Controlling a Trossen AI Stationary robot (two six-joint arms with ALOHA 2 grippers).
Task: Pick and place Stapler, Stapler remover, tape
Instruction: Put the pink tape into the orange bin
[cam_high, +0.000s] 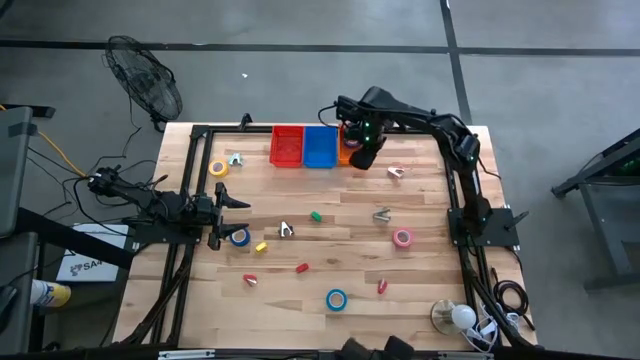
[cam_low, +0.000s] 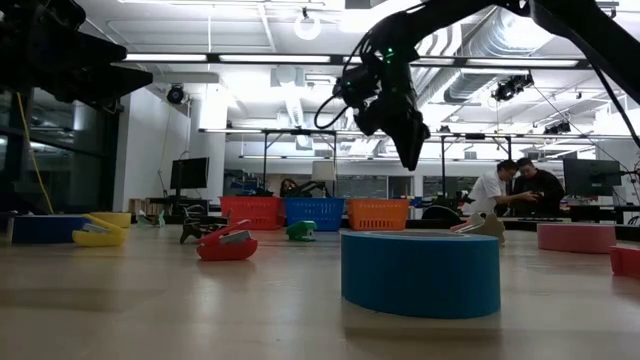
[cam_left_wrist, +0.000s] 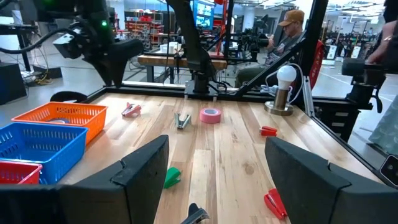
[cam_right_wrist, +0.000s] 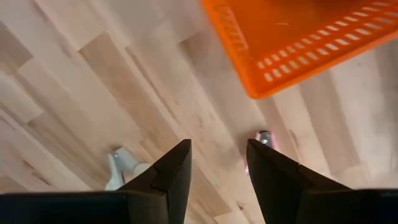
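From above, the right gripper (cam_high: 363, 152) is hanging by the orange basket (cam_high: 346, 150), beside the blue basket (cam_high: 320, 147) and red basket (cam_high: 287, 146); the left gripper (cam_high: 236, 204) is waiting near a blue tape roll (cam_high: 240, 237). A pink tape roll (cam_high: 402, 238) is lying on the pale plank table (cam_high: 330, 250), apparently awaiting sorting.

At table level, another blue tape roll (cam_low: 420, 272) is sitting close, a smooth squat cylinder.

Through the left wrist, wide-spread fingers (cam_left_wrist: 146, 168) are framing a metal staple remover (cam_left_wrist: 182, 120), holding nothing.

Through the right wrist, parted empty fingers (cam_right_wrist: 171, 169) are pointing down at wood grain beside the orange latticed plastic.
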